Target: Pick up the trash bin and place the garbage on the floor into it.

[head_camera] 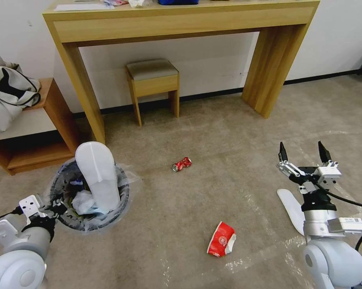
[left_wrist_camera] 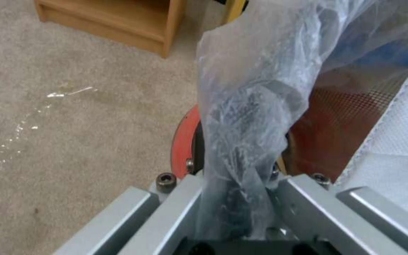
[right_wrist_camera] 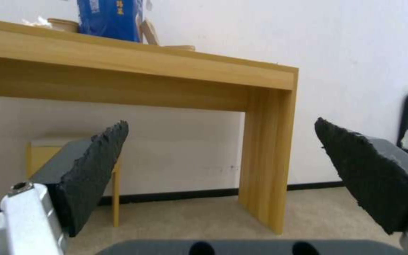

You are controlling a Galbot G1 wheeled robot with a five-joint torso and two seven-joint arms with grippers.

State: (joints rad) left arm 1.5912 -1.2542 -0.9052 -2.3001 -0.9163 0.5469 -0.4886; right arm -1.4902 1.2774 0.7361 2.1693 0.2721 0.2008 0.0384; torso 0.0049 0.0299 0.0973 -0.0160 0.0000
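Clearly we are holding the trash bin (head_camera: 88,192) by its plastic liner with our left tool (head_camera: 54,206), low on our left side. In the left wrist view the fingers are pressed together with the clear plastic liner (left_wrist_camera: 256,106) bunched between them, so the liner is pinned in our grip, which probably keeps it from slipping. The bin sits close to the floor (head_camera: 197,208), mouth up, a sensible way to carry it toward the litter.

One long white insole (head_camera: 98,174) stands upright in the bin, leaning on the far side, with crumpled white and blue scraps (head_camera: 83,202) beside it.

Our right tool (head_camera: 303,154) hovers on our right with its fingers spread wide and nothing between them, pointing toward the wooden table (head_camera: 181,24). We judge it free for the next pick.

Left on the carpet are a crushed red can (head_camera: 182,164) near the middle, a squashed red-white paper cup (head_camera: 222,240) nearer us, and a second white insole (head_camera: 291,208) lying partly hidden under our right arm. So the task looks partly done.
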